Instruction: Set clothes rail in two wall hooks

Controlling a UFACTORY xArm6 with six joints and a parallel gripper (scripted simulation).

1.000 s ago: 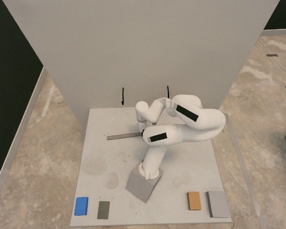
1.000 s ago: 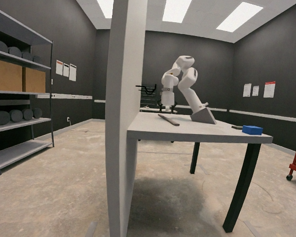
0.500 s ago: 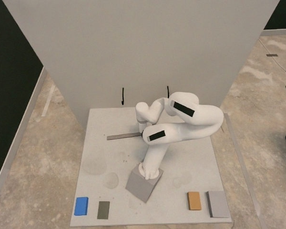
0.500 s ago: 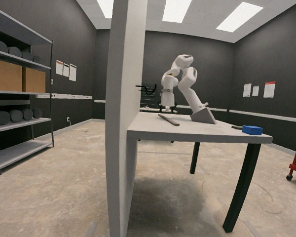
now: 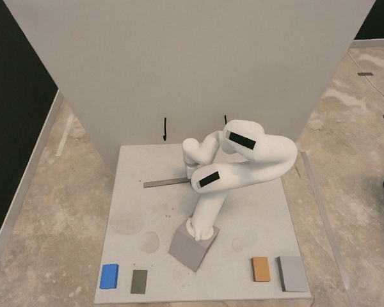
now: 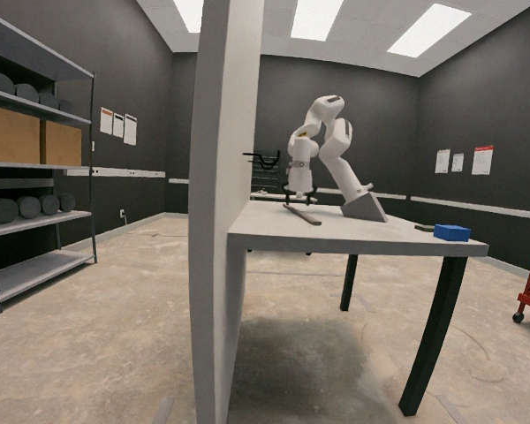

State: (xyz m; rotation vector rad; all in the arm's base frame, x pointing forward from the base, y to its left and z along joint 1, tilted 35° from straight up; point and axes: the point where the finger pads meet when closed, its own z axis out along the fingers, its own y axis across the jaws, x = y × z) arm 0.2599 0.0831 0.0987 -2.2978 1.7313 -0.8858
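Grey table (image 6: pixel 356 237), white wall (image 6: pixel 219 137), dark room, concrete floor (image 6: pixel 96 329)

Bright ceiling panels (image 6: pixel 314 18) light evenly; soft shadow under table (image 6: pixel 347 237), edges bowed.

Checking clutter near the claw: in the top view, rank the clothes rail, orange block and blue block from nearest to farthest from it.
1. Clothes rail, right at the open claw.
2. Orange block, front right of the table.
3. Blue block, front left corner; close to the orange block's distance.
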